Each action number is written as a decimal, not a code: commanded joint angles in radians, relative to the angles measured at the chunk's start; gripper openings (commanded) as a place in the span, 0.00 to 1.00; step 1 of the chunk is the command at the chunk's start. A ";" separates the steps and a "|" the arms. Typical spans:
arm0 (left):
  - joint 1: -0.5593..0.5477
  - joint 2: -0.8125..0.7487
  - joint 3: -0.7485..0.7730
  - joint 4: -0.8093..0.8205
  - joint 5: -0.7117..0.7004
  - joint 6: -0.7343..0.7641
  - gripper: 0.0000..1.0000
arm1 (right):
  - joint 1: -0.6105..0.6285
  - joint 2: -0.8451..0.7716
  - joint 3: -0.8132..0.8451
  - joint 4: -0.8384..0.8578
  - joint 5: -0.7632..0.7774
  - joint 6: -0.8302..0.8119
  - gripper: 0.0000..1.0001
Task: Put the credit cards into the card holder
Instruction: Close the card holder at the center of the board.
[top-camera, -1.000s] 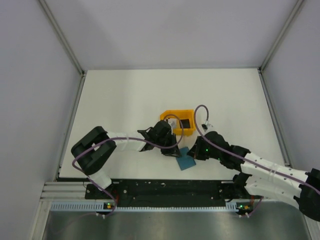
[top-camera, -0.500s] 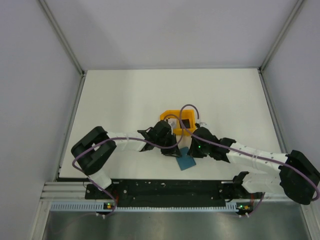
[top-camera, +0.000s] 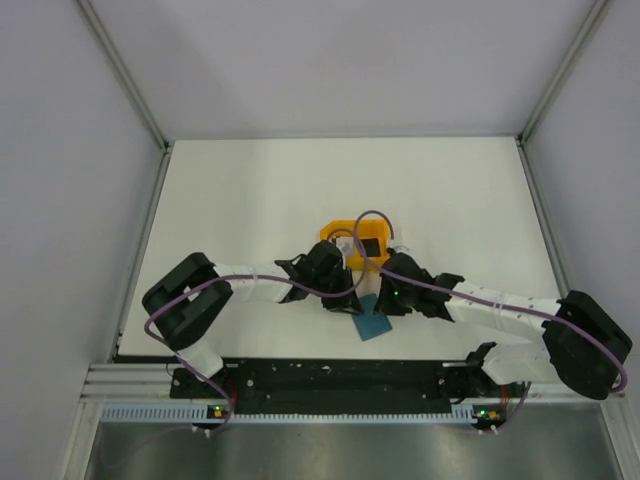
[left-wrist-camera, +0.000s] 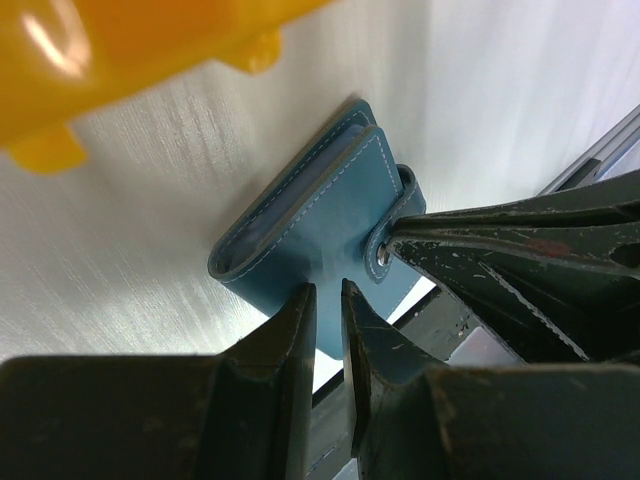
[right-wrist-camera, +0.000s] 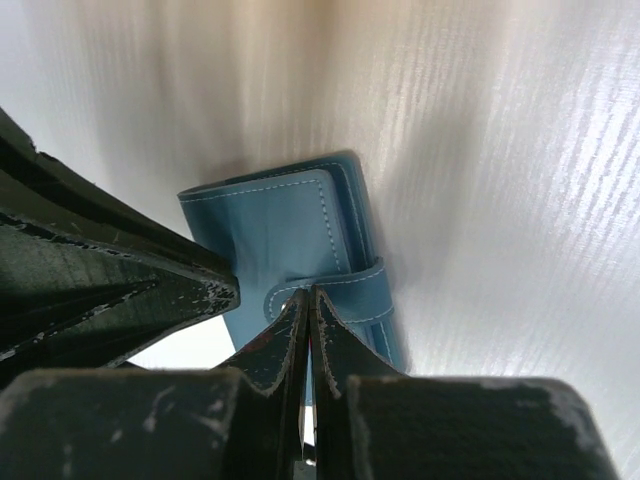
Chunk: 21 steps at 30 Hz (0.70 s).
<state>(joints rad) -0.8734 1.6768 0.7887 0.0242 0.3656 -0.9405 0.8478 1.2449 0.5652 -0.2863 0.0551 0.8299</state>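
Observation:
The teal-blue card holder (top-camera: 375, 323) lies closed just in front of the orange tray, its snap strap (left-wrist-camera: 398, 205) wrapped over one edge. My left gripper (left-wrist-camera: 326, 298) rests its nearly closed fingers over the holder, pinching nothing. My right gripper (right-wrist-camera: 308, 296) is shut, and its tips press against the strap's snap tab (right-wrist-camera: 345, 285) with nothing between them. In the top view both grippers, the left (top-camera: 345, 300) and the right (top-camera: 385, 298), meet over the holder. One dark credit card (top-camera: 371, 245) and a whitish one show inside the tray; any other cards are hidden.
The orange tray (top-camera: 337, 235) stands just beyond the holder, close above both grippers; its blurred rim (left-wrist-camera: 120, 50) fills the top left of the left wrist view. The black base rail (top-camera: 330, 375) runs along the near table edge. White walls enclose the table.
My right arm has swung in from the right, and its shut gripper has moved slightly left and down onto the holder's strap. The left arm and the holder have stayed put.

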 joint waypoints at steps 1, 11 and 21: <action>-0.004 -0.005 0.017 0.020 -0.024 0.005 0.21 | -0.010 -0.002 0.018 0.041 -0.032 -0.018 0.00; -0.004 -0.006 0.018 0.019 -0.025 0.003 0.21 | -0.007 0.007 0.010 0.013 -0.015 -0.017 0.00; -0.004 -0.003 0.020 0.022 -0.025 -0.003 0.21 | 0.045 0.008 -0.047 0.029 0.044 0.043 0.00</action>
<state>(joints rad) -0.8734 1.6768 0.7887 0.0242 0.3653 -0.9417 0.8558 1.2449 0.5434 -0.2375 0.0582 0.8406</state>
